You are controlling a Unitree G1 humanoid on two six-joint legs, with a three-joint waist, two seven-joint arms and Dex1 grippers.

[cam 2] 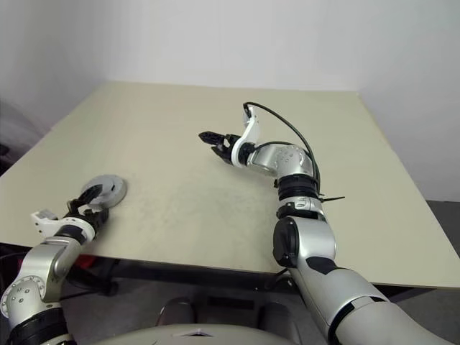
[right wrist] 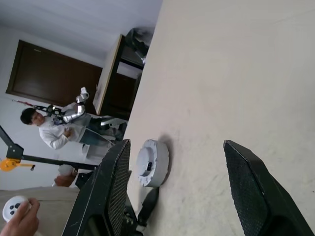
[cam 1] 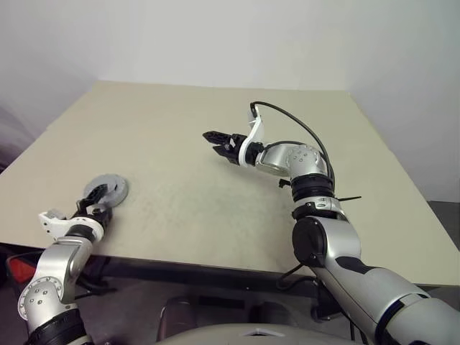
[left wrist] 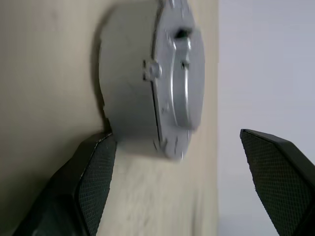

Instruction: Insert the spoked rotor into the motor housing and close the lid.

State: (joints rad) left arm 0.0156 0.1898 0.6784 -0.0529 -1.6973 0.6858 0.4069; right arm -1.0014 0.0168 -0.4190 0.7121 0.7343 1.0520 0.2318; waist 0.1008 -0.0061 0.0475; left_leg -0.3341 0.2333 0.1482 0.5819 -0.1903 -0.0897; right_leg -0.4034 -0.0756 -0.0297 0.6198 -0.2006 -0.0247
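My left fingers (left wrist: pixel 96 184) stand wide, just short of the closed motor housing (cam 1: pixel 106 190) near the tabletop (cam 1: pixel 215 144) edge; a careless nudge could push it off. My right fingers (cam 1: pixel 215 138) hang parted, well apart, empty.

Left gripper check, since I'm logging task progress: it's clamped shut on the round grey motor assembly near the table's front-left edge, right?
Not quite. The left gripper is open, its fingers apart and not clamping the motor assembly, as the left wrist view shows. The assembly does sit near the table's front-left edge.
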